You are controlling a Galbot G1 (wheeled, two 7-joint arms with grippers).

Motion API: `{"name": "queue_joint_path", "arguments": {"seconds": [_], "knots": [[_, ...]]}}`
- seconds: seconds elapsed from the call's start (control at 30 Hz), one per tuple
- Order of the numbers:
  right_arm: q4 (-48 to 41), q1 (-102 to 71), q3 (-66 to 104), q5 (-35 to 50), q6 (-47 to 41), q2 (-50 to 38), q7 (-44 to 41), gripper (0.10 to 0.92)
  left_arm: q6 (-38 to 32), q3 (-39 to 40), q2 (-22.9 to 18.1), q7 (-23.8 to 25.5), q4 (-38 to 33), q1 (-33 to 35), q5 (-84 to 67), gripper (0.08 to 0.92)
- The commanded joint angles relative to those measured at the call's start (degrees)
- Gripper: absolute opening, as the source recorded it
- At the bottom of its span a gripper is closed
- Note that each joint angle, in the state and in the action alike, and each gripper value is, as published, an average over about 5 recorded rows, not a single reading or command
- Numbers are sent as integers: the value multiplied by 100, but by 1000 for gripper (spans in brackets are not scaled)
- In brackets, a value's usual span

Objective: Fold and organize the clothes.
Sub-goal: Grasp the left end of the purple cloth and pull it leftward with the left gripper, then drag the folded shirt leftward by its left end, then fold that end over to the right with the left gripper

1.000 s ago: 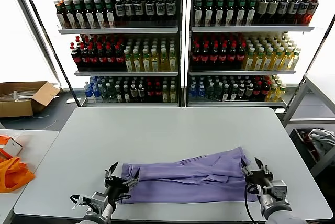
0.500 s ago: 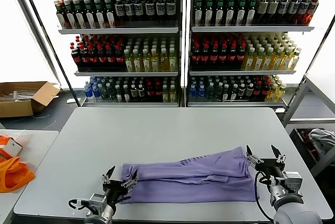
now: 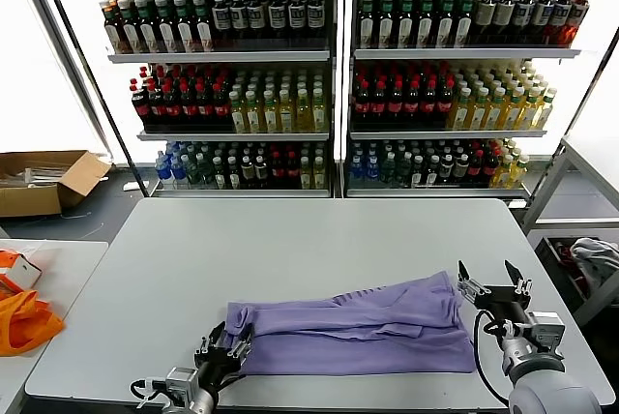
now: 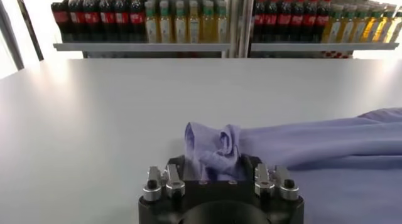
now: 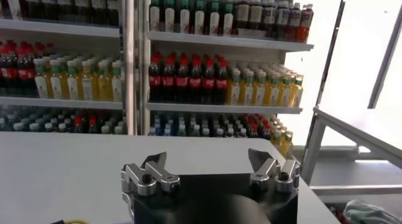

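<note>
Closing since earlier, left gripper [image 3: 224, 348] jaws clamp the shirt [image 3: 358, 329]; right gripper [image 3: 494, 286] jaws apart.

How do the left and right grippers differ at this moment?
The left gripper sits at the purple shirt's left end, its jaws narrowed around bunched cloth; the right gripper is spread wide with nothing between its jaws. The left touches the shirt; the right stands apart, beside its right end. Only the left is low over the table.
</note>
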Motion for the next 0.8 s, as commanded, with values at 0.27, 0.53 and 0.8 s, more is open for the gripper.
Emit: {"name": "queue_joint_path", "arguments": {"seconds": [0.27,0.53,0.8], "knots": [[-56,58,7,55,33,-12,13,823,35,-65,-75,64,84,7,-108,291],[-177,336,-88,136,28,-51,36,823,-30,-628,63,64,-219,-20,-125,99],[-262,522,-202,136,36,-70,34,823,92,-2226,908,35,-497,-51,-555,93]]}}
